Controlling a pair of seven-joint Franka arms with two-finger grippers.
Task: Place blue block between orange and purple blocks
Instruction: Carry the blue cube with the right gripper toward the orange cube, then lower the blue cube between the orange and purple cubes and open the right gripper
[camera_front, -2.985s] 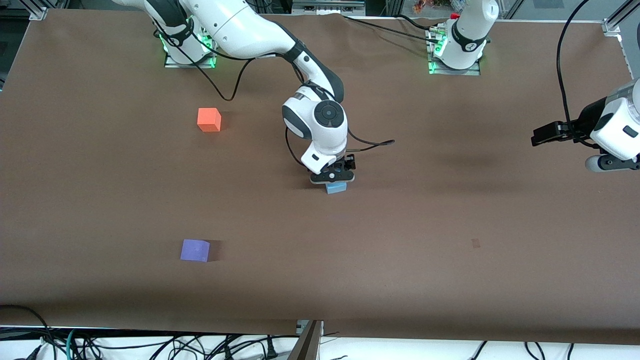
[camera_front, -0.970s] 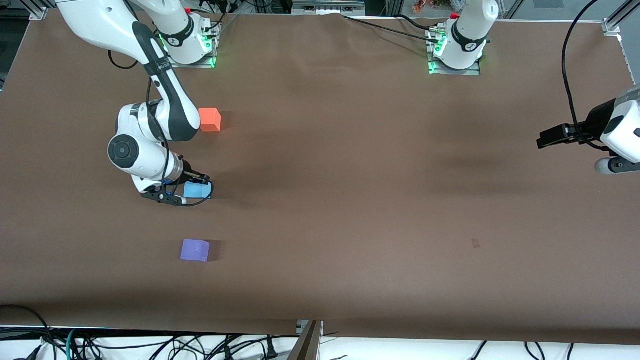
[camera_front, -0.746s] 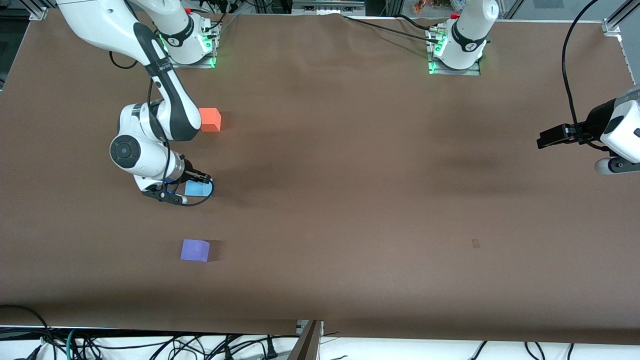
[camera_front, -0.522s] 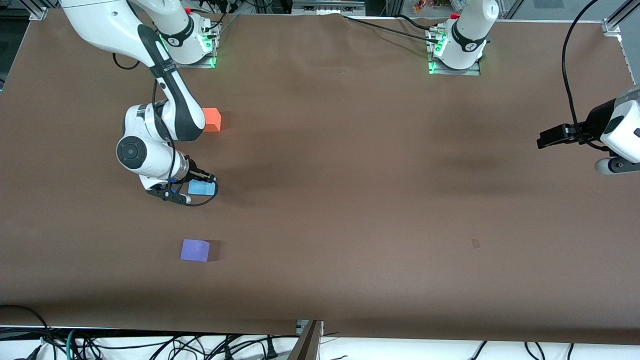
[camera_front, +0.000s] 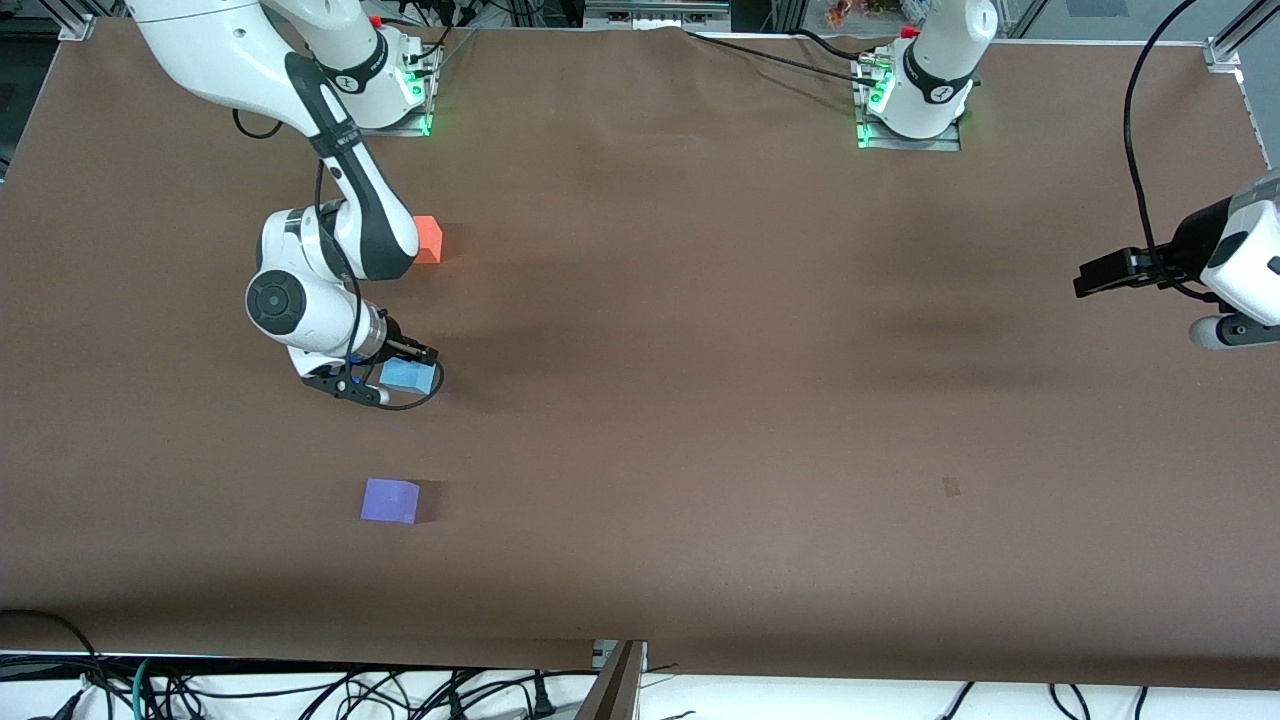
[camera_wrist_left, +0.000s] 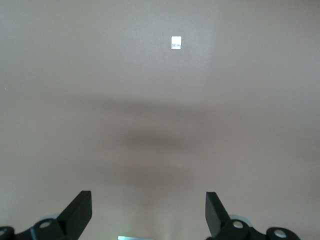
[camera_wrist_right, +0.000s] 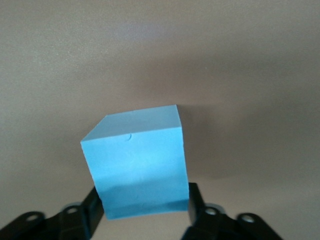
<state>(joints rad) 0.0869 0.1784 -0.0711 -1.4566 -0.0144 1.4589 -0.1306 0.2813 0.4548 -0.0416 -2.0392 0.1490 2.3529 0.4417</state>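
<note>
— where's your right hand (camera_front: 400, 368) now?

— low over the counter (camera_front: 700, 400), toward my right arm's end. its fingers (camera_wrist_right: 196, 202) are opening around the blue block (camera_front: 405, 374), so i'm letting go of it. whether the block touches the counter i can't tell.

— and the other two?

— the orange block (camera_front: 429, 238) sits on the counter farther from the front camera, partly covered by my right arm. the purple block (camera_front: 390, 500) sits nearer to that camera. the blue block is between them, apart from both and roughly in line with them.

— your left hand (camera_wrist_left: 148, 212)?

— it waits up in the air over my left arm's end of the counter, fingers (camera_wrist_left: 77, 212) spread apart and released, nothing in them. a small white mark (camera_wrist_left: 175, 43) shows on the counter below it.
</note>
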